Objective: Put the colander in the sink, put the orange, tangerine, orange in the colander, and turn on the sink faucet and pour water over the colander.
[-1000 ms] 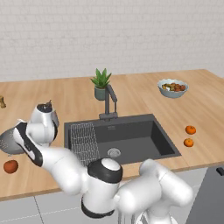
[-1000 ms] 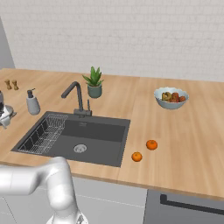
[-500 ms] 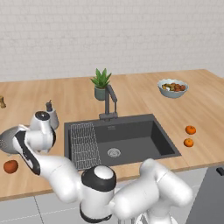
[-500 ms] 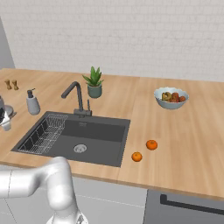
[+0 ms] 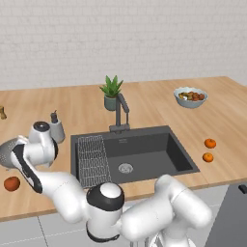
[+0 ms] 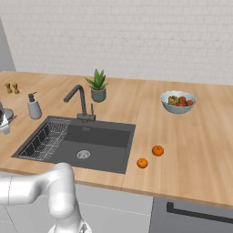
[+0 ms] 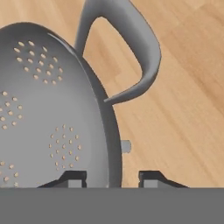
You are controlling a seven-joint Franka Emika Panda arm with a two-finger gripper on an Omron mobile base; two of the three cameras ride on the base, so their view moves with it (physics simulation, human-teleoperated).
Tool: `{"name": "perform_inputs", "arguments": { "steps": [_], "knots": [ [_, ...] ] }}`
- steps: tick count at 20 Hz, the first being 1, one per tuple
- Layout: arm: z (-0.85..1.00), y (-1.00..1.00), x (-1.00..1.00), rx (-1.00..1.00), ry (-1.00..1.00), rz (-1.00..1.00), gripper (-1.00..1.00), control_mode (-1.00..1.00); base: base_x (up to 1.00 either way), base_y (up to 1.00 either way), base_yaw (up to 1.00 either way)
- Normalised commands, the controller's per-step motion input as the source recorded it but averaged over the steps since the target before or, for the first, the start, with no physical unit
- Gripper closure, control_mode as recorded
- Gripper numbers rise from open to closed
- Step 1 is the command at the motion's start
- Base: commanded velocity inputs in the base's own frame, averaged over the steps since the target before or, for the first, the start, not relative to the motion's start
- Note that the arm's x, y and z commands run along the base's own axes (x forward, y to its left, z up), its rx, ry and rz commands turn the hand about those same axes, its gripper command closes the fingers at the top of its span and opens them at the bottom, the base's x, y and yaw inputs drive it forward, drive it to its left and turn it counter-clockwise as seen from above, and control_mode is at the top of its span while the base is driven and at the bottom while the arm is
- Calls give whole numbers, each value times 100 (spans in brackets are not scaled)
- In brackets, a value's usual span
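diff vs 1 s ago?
The arm reached further left over the counter; its gripper now has its jaws astride the rim of the grey perforated metal colander, apparently closing on it. The colander, the loose oranges and the dark rectangular sink haven't moved.

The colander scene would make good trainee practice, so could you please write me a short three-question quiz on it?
1. True or false: the colander is already in the sink.
2. How many loose oranges lie on the counter right of the sink?
A. one B. two C. four
3. In the hand view, what stands between the pincer fingertips?

Key:
1. False; it is on the counter left of the sink.
2. B.
3. The colander's rim, with one fingertip inside the bowl and one outside.
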Motion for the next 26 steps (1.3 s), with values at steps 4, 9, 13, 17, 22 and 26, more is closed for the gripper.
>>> {"name": "perform_inputs", "arguments": {
  "steps": [4,9,13,17,22,26],
  "knots": [
    [0,-33,-1,8,-1,-11,100,-100,0,0,0],
    [14,-50,-20,19,-8,-14,100,-100,0,0,0],
    [72,-51,-73,17,-15,-9,100,-100,0,0,0],
    [85,-50,-96,0,-9,0,100,-100,0,0,0],
    [61,-85,-64,-16,1,-1,100,-100,0,0,0],
    [38,-100,-6,-26,13,-11,100,-100,0,0,0]
  ]
}}
